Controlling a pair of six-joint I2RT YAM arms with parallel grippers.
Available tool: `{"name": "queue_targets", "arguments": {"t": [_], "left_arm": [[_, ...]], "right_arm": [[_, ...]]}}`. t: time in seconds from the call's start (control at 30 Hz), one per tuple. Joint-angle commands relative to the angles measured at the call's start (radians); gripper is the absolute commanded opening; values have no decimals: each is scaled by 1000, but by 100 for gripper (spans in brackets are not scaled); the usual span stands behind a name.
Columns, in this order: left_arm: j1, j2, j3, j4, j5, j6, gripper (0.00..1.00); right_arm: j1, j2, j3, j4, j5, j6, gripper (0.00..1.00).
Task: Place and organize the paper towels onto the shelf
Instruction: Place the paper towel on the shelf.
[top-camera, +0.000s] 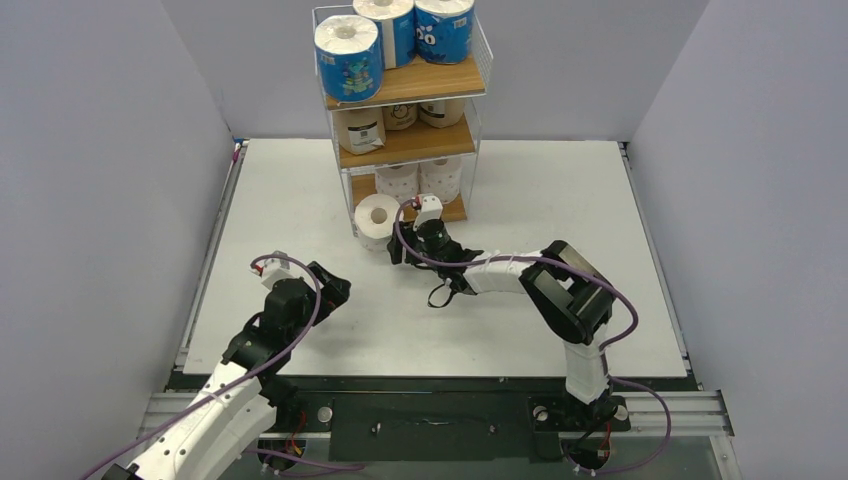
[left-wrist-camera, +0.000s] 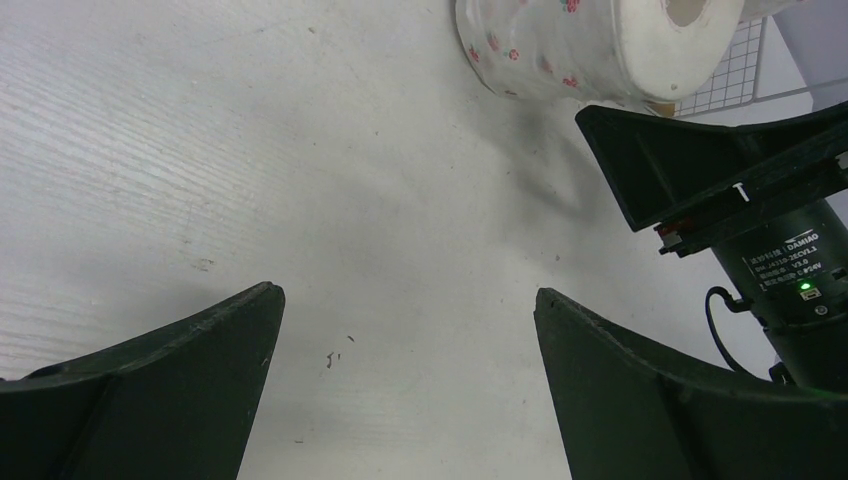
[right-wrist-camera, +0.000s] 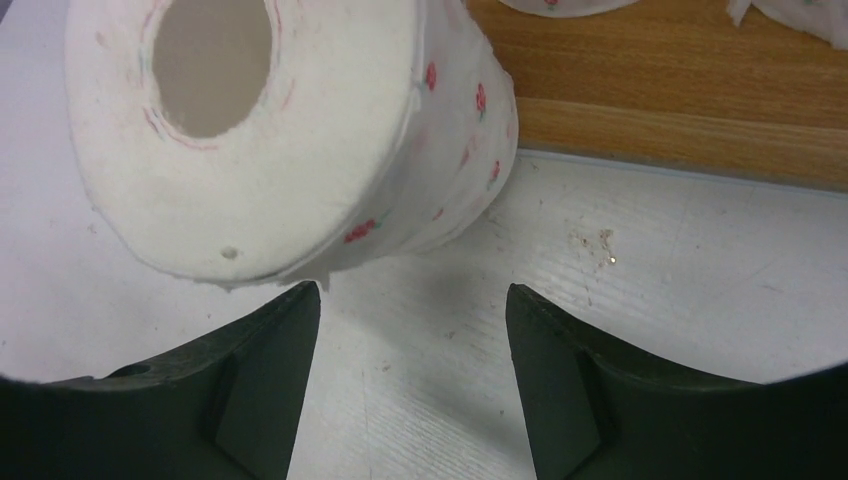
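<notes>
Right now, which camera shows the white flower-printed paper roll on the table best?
The right wrist view: the white flower-printed paper roll takes up its upper left, hollow core and print clear. Top external shows the roll small by the wooden shelf; left wrist catches only part.

Bright, even light; soft shadows; wrist views distorted.

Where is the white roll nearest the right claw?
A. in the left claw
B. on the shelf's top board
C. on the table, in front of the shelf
C: the white roll rests on the table, just outside the shelf.
</notes>
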Motion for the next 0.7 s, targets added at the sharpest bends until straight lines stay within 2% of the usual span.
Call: {"name": "queue_targets", "arguments": {"t": [0.0, 0.33, 0.67], "left_arm": [[7, -4, 14, 40, -6, 16, 96], [12, 2, 8, 38, -6, 21, 96], [16, 11, 11, 41, -9, 26, 96]], "right_arm": [[8, 34, 75, 29, 3, 24, 64], [-27, 84, 141, 31, 9, 63, 58], [-41, 126, 238, -4, 3, 54, 56]]}}
